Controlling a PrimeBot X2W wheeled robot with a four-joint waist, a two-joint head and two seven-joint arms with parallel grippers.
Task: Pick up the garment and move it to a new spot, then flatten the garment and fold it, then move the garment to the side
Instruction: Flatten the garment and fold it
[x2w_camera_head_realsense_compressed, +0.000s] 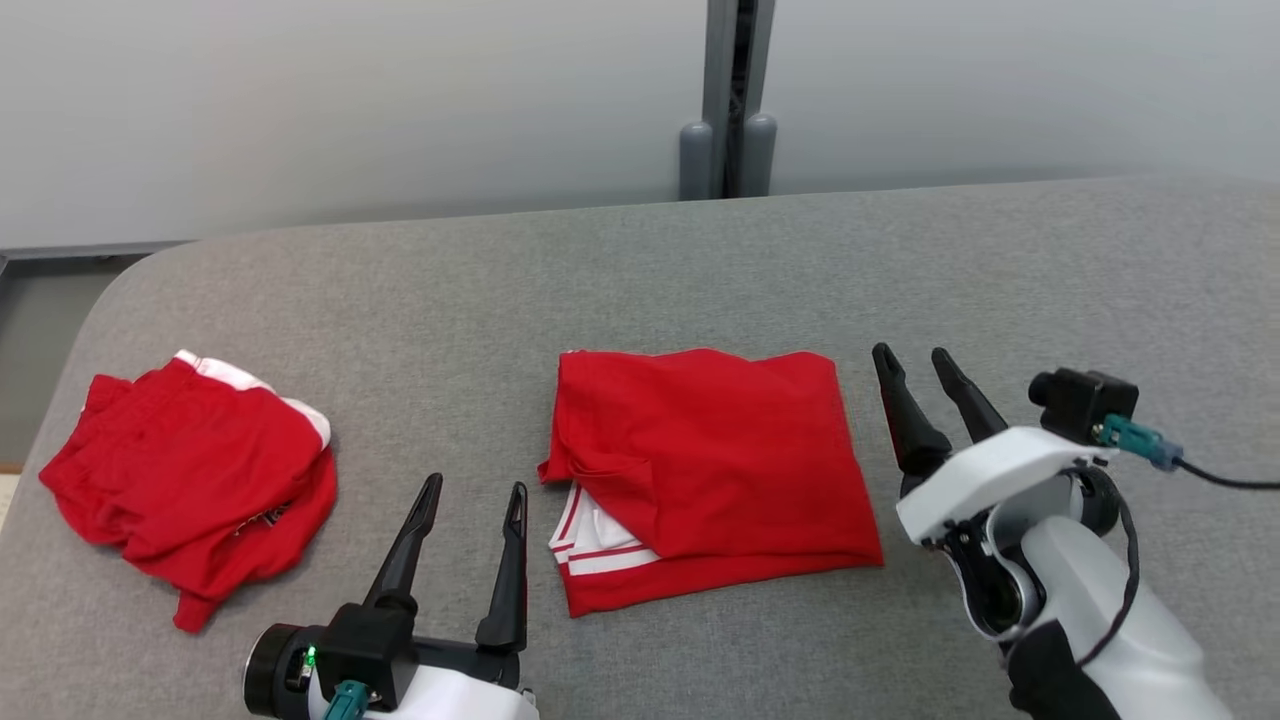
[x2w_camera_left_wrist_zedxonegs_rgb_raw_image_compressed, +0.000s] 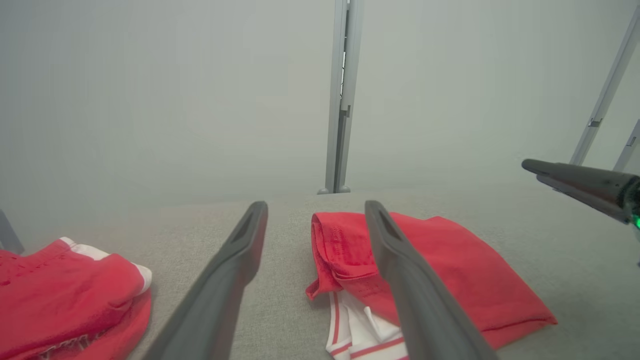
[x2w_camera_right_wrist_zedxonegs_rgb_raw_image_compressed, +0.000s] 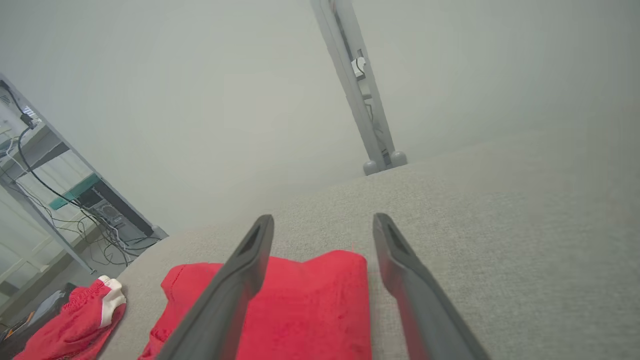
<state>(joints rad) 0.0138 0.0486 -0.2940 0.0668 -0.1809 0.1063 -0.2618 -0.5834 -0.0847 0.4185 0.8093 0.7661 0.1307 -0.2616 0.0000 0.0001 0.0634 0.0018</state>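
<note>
The garment (x2w_camera_head_realsense_compressed: 705, 470) lies in the middle of the grey padded surface (x2w_camera_head_realsense_compressed: 700, 250). It's red, folded into a rough rectangle, with white striped trim (x2w_camera_head_realsense_compressed: 598, 545) poking out at its near left corner. My left gripper (x2w_camera_head_realsense_compressed: 475, 487) sits just beside that corner, fingers spread wide, nothing in them. My right gripper (x2w_camera_head_realsense_compressed: 912, 353) hangs just off the garment's right edge, fingers parted too, and empty. I read the fold as done, so the step in hand is the move to the side. A second red garment (x2w_camera_head_realsense_compressed: 190, 480) is bunched well off to the left, so I reckon that's the side to aim for. Next I need both grippers down on the folded edges, pinching every layer together, or the fold may slip open as I lift.
</note>
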